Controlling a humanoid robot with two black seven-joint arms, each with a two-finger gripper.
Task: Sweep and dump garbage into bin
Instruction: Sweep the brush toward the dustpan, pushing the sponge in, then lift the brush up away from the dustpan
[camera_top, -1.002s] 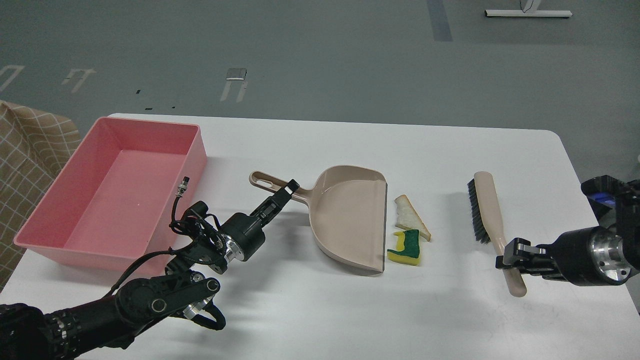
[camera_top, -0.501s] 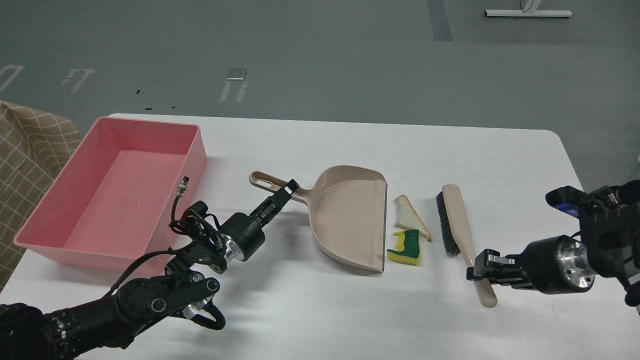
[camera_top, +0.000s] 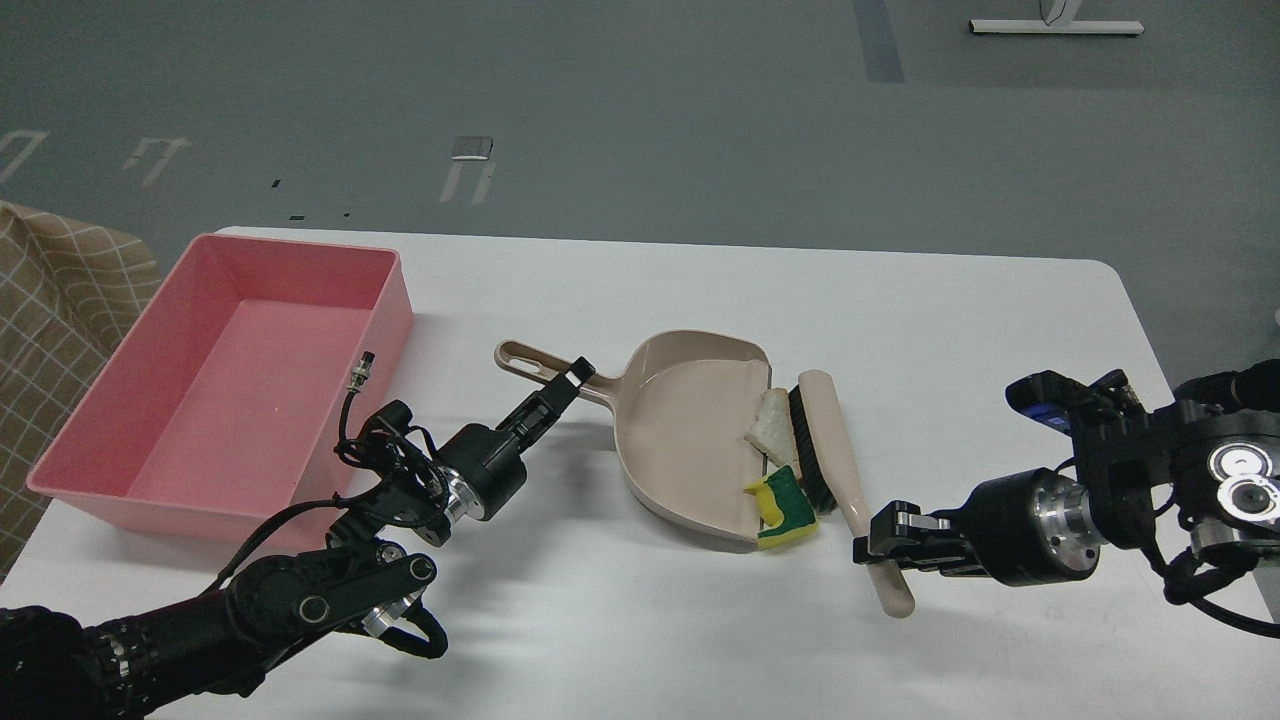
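Right gripper (camera_top: 888, 549) clamps the beige black-bristled brush (camera_top: 833, 455), pressing bread slice (camera_top: 771, 416) and yellow-green sponge (camera_top: 782, 499) at the beige plastic dustpan (camera_top: 685, 430)'s mouth; left gripper (camera_top: 572, 374) clasps its handle.

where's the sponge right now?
Head view, centre-right of the table: the sponge straddles the near end of the dustpan lip, brush bristles against its right side, bread slice just beyond it.

Single head view, looking forward and down, fairly near, over a white table (camera_top: 900, 300), grey floor (camera_top: 650, 110) beyond
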